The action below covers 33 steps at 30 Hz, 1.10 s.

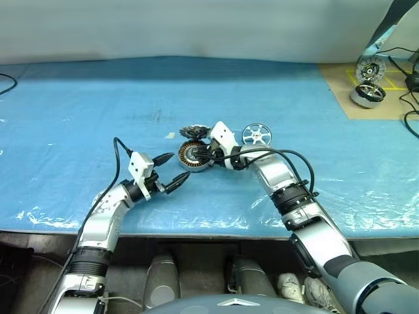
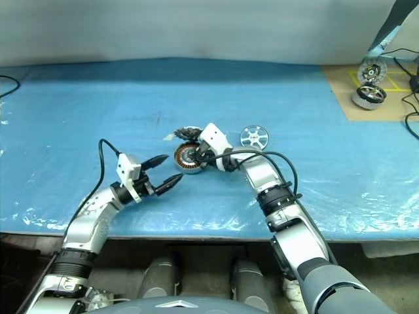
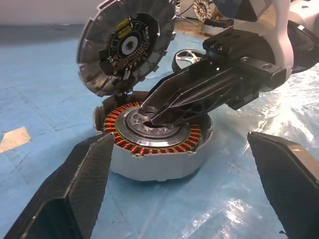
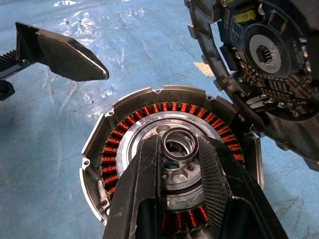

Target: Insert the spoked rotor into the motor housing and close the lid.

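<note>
The right gripper point(image 4: 180, 145) pinches a small metal ring point(image 4: 179, 143) over the motor housing point(image 3: 154, 149); the left gripper point(image 1: 171, 171) waits wide open; the spoked rotor point(image 1: 256, 135) lies apart; the hinged lid point(image 3: 127, 45) might drop.

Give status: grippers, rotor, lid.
Left gripper open, short of housing. Right gripper shut on small ring over housing centre. Rotor on table, not inserted. Lid stands open.
</note>
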Available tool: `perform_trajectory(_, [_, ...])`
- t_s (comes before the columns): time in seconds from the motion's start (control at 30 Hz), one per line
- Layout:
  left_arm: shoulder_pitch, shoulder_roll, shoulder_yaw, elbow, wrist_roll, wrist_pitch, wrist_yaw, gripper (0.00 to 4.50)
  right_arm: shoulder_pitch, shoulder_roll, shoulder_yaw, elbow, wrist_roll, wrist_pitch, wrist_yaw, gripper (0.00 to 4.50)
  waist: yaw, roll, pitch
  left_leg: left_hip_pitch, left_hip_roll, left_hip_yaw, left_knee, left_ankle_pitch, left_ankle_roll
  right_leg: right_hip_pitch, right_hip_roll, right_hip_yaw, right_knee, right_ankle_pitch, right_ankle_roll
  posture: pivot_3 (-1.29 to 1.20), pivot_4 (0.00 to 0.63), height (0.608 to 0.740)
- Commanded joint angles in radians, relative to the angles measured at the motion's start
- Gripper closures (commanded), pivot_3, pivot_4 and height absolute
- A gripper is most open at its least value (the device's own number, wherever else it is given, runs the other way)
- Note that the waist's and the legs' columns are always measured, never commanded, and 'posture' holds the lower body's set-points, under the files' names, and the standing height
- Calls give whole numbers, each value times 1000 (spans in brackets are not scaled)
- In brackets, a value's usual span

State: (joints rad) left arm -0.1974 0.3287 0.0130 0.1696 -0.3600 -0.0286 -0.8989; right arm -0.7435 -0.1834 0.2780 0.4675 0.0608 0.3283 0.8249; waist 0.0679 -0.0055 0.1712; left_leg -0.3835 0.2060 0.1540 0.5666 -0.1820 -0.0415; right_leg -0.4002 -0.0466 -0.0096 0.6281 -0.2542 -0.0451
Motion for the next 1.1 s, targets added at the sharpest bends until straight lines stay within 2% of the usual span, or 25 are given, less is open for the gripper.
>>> perform_trajectory(0.03, [-26,-3,10,47,9,-39,-3,0,-8,1,6,-26,-3,-3,17,3413,0,0,0,0,0,0,0,0,0,0,0,0,0,0,0,0,150,740])
perform_trajectory(0.3, [-60,-11,10,159,22,-100,-21,0,-6,4,9,2,-26,-14,7,3413,0,0,0,1,0,0,1,0,0,0,0,0,2,0,0,0,150,740])
perform_trajectory(0.53, [-64,-20,4,177,30,-117,-24,0,5,4,15,6,-46,-26,0,3413,0,0,0,1,0,0,4,0,0,0,0,1,6,0,-1,0,150,740])
perform_trajectory(0.7, [-64,-22,3,173,31,-114,-22,0,12,5,8,-17,-27,5,22,2214,0,0,0,2,0,0,5,0,0,0,-1,2,8,-3,-4,0,150,740])
perform_trajectory(1.1, [-85,-30,-2,172,32,-98,-13,0,-20,29,-114,-144,120,93,42,2214,1,0,0,2,0,0,5,0,0,-1,-1,2,9,-3,-4,0,150,740])
